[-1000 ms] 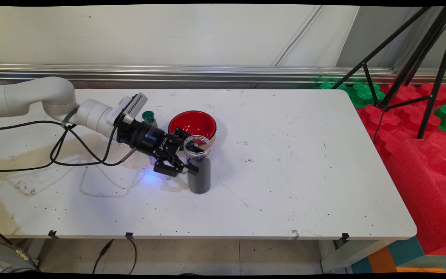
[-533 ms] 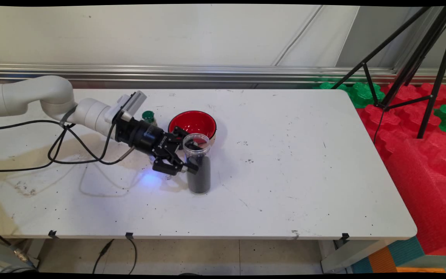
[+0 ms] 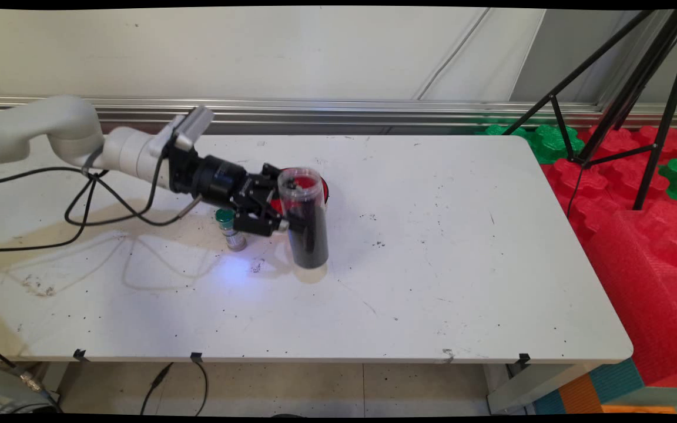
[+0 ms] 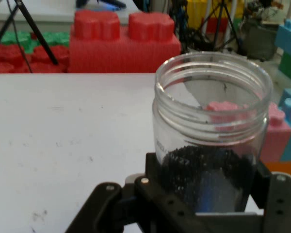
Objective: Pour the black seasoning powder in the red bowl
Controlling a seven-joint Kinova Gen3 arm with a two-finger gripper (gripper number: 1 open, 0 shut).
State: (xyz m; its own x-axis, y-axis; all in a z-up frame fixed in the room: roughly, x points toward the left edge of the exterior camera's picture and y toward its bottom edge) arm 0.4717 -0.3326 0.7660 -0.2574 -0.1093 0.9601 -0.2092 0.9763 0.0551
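A clear open-topped jar, largely filled with fine black grains, is observed clamped between the fingers of the black gripper and held clear of the white table, its shadow lying on the surface just beneath; in the hand view the jar is seen upright, gripped at its lower body. A red bowl is largely hidden behind the jar; a small green-capped vial stands on the table beneath the gripper's body, near the jar but apart from it. Black cables are noted hanging from the arm; red and green foam blocks and a black tripod are recorded beyond the table's right end.
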